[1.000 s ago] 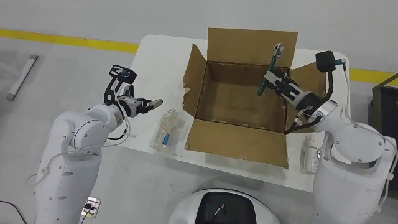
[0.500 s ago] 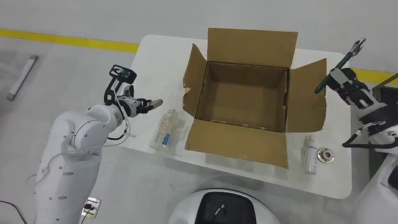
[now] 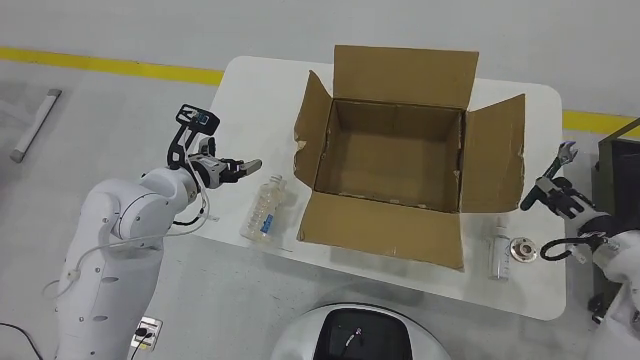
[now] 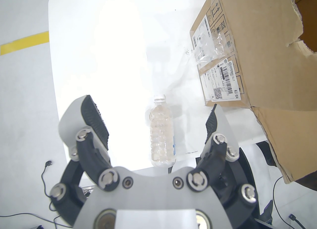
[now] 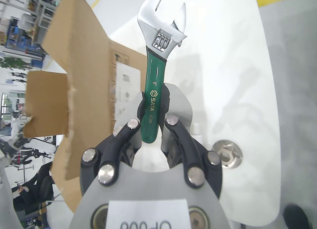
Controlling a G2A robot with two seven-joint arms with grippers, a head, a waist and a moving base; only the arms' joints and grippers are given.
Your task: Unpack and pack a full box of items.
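Right end effector [image 5: 153, 104] clamps green-handled steel wrench [image 5: 155, 83] | cardboard box [image 3: 405, 75] open

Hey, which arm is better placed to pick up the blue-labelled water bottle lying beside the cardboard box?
Left. The left gripper is open and empty, with the water bottle right ahead of it. The right gripper is shut on the green-handled adjustable wrench, across the cardboard box.
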